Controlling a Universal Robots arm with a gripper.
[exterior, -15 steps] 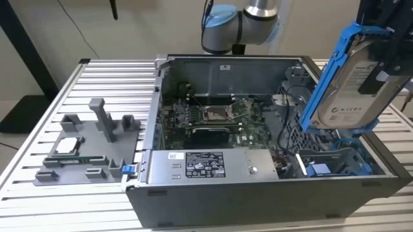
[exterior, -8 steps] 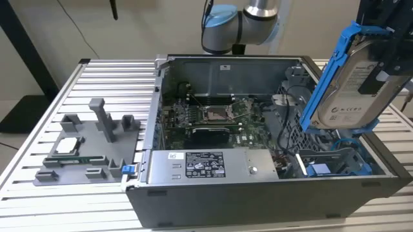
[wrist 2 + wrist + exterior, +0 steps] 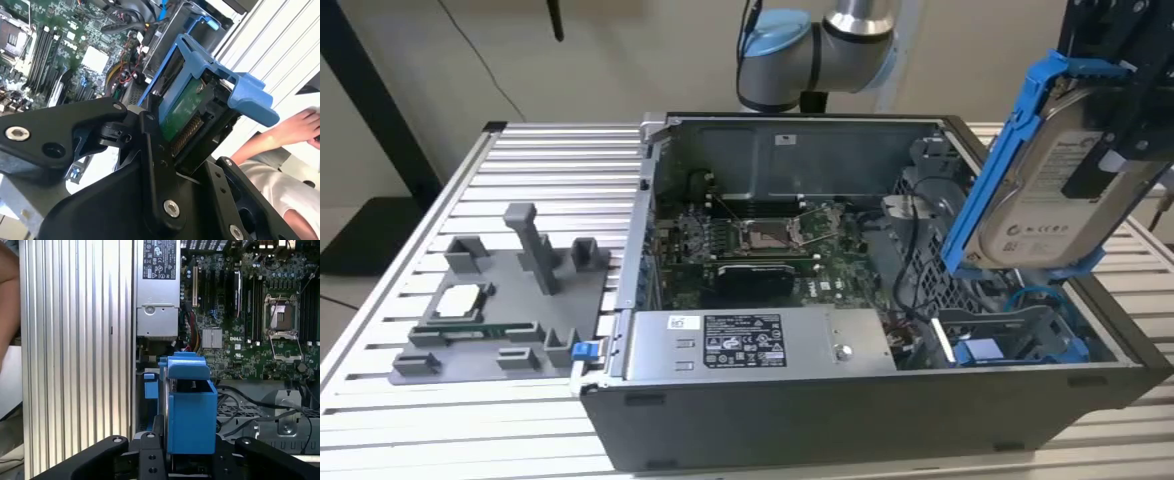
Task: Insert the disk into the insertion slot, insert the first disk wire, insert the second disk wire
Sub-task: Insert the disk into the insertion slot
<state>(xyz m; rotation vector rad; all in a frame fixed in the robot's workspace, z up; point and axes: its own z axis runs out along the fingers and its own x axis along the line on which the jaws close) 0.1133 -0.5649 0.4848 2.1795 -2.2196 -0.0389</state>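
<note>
In the exterior view, one disk (image 3: pixel 1047 195) is seen raised at the exterior view's right, stood nearly on end and tilted. It is above the open computer case (image 3: pixel 854 425) and apart from the one insertion slot (image 3: pixel 1007 335), which lies below it in the case's corner. The gripper (image 3: pixel 1118 120) is closed on the disk. One power-supply box (image 3: pixel 754 342) and one motherboard (image 3: pixel 761 235) are counted inside the case. On the slatted counter (image 3: pixel 547 170) one grey fixture (image 3: pixel 520 335) is set, carrying one processor chip (image 3: pixel 460 300) and one memory stick (image 3: pixel 474 330).

In the second wrist view the disk's far side is shown. Its green circuit board (image 3: pixel 182 107) is clamped between the black fingers (image 3: pixel 150 137), and one person's hand (image 3: pixel 295 127) is seen beyond the case.

In the first wrist view the disk's blue frame (image 3: pixel 192 415) is seen end-on over the case. One processor socket (image 3: pixel 282 325) is visible on the motherboard, and the power-supply box lies beside the counter's slats.
</note>
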